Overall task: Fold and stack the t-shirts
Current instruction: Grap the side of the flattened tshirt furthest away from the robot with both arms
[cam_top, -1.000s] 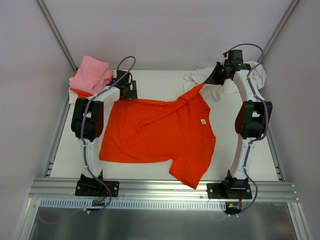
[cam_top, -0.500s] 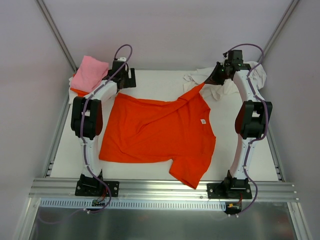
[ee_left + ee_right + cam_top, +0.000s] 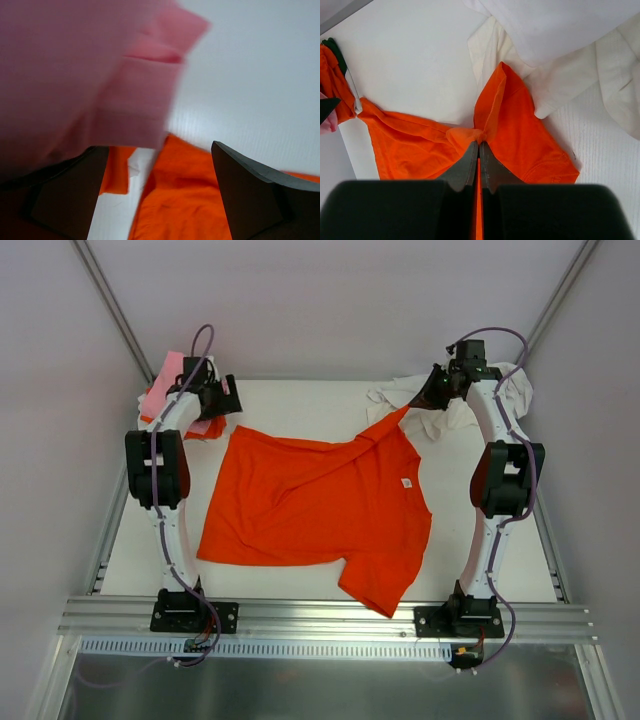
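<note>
A bright orange t-shirt with a small white neck label lies spread over the middle of the table. My right gripper is shut on its far right corner; in the right wrist view the jaws pinch a bunch of that orange cloth. My left gripper hovers open at the back left, beside the folded pink t-shirt. The left wrist view shows blurred pink cloth up close and orange cloth below the open fingers, nothing gripped. White t-shirts lie crumpled at the back right.
A folded orange piece shows under the pink t-shirt at the back left. The white t-shirts lie right behind the pinched corner. Both arm bases stand on the metal rail at the near edge, and grey walls close in the table.
My left arm has swung left and back, from the orange t-shirt's far left corner to the pink stack, staying open. The right gripper and the shirt have not moved.
</note>
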`<act>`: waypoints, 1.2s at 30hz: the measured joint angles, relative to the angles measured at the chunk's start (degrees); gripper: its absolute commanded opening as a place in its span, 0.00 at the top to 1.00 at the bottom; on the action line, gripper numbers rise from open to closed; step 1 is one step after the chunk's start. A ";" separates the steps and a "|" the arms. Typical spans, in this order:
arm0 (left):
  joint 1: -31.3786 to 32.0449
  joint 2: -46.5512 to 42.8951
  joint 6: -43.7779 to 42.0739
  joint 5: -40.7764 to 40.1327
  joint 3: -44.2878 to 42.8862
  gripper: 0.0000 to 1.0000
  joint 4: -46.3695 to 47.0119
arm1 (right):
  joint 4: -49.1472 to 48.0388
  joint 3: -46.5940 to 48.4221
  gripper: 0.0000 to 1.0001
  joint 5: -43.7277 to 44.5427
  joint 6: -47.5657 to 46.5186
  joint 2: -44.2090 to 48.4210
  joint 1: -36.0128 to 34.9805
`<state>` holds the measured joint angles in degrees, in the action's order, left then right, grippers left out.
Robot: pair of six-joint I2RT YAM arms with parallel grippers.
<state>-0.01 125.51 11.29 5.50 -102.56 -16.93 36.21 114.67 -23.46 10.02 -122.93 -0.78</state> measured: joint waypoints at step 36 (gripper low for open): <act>-4.98 2.89 2.80 27.04 0.63 0.17 -3.96 | 0.09 -0.15 1.00 0.07 0.00 0.00 -0.02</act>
<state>-4.99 128.40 14.09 32.53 -101.93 -20.88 36.29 114.52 -23.40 10.02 -122.93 -0.80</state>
